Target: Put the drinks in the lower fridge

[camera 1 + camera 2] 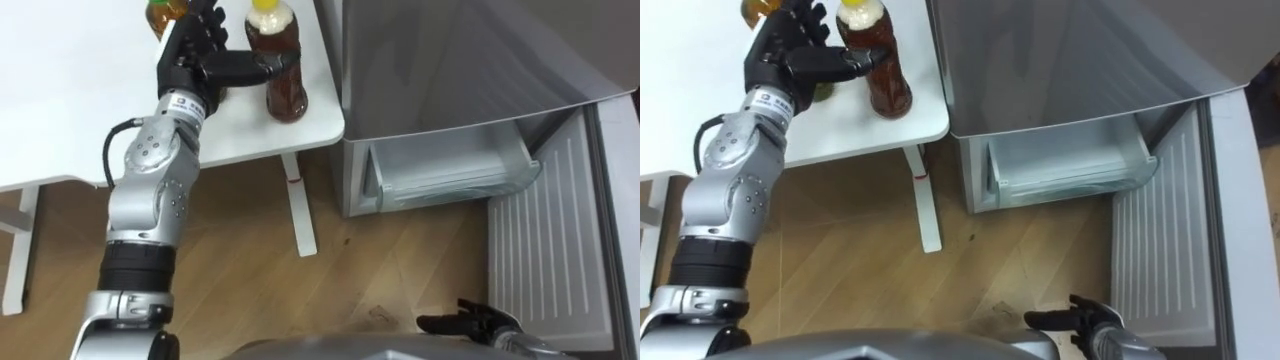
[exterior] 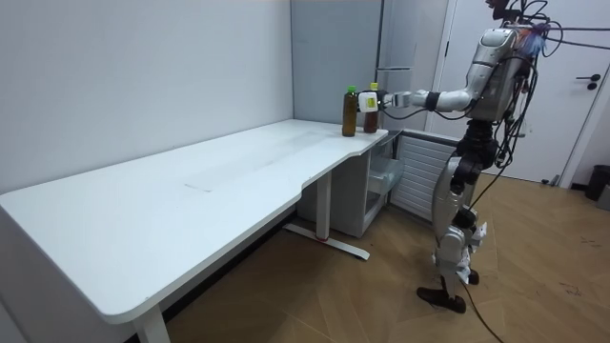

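Tea bottle: A tea bottle (image 1: 278,70) with a yellow cap is seen upright on the corner of the white table (image 1: 70,110), close to the fridge (image 1: 450,60).
Second bottle: A second bottle (image 1: 160,14) is seen just past the hand, at the top edge of the eye views.
Left hand: The left hand (image 1: 193,52) is held right beside the tea bottle. The thumb is stretched in front of the bottle but does not touch it. The other fingers are loosely bent and are not wrapped round it. It looks as if nothing is gripped yet, though the bottle's far side is hidden.
Right hand: The right hand (image 1: 465,323) is held low, near the open door. Its fingers are loosely spread and nothing is held.
Fridge: The lower door (image 1: 545,260) is swung open, and a clear drawer (image 1: 450,170) can be seen inside.
How it will handle: The bottle is full, so it is judged to be rather heavy. The plastic is smooth and may slip. It is tall, so it can be tipped over easily.
Where to hold: It is best taken round the middle, with the thumb on one side and the fingers on the other, not by the cap.
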